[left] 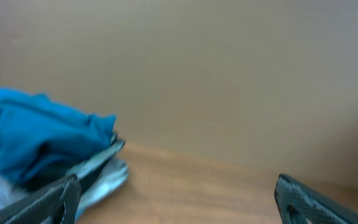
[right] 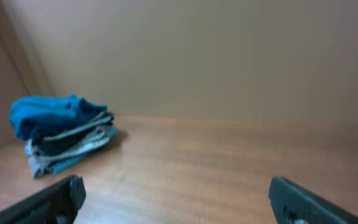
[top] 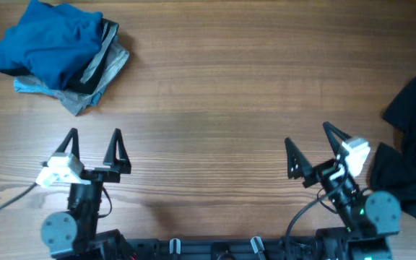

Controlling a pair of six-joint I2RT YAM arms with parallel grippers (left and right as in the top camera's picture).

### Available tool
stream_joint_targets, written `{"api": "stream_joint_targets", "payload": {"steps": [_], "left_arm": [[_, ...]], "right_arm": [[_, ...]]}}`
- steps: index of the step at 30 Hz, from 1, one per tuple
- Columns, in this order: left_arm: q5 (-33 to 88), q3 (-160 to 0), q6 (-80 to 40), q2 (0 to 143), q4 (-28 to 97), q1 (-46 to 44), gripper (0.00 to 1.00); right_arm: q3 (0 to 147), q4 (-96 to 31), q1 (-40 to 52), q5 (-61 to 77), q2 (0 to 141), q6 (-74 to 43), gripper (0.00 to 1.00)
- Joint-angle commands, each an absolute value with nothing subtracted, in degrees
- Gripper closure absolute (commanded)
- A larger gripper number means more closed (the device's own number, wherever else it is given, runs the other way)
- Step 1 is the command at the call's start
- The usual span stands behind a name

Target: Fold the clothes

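Note:
The black T-shirt (top: 412, 148) lies crumpled at the table's right edge in the overhead view, partly cut off by the frame; no white tag shows. My right gripper (top: 310, 144) is open and empty, a little left of the shirt, not touching it. My left gripper (top: 94, 143) is open and empty near the front left of the table. In the left wrist view the left jaws (left: 178, 198) are spread wide over bare wood. In the right wrist view the right jaws (right: 176, 198) are also spread wide over bare wood. The shirt is out of both wrist views.
A pile of folded clothes, bright blue (top: 45, 40) on top of grey and dark pieces (top: 100, 68), sits at the back left. It also shows in the left wrist view (left: 36, 140) and the right wrist view (right: 61, 130). A beige wall (right: 229, 56) stands behind the wooden table (top: 215, 108).

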State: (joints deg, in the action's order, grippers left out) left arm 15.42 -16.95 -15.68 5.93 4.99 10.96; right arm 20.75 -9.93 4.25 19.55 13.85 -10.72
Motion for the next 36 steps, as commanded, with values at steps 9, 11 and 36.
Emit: {"api": "stream_joint_targets", "payload": {"steps": [9,11,36], "left_arm": [[22.20,-54.48,-15.88,45.93,32.80,10.70,0.00],[22.72,-58.08,-15.88,50.50,35.16,10.70,0.00],[27.66,-59.16,-15.88,58.35,41.04,10.70,0.00]], "right_arm": [[63.42,-46.13,4.49,21.45,68.69,0.40,0.01],[69.89,-52.66,4.49,23.22,76.49,-3.81,0.00],[74.67,-34.20,-33.08,-12.95,108.36,-22.02,0.01]]}}
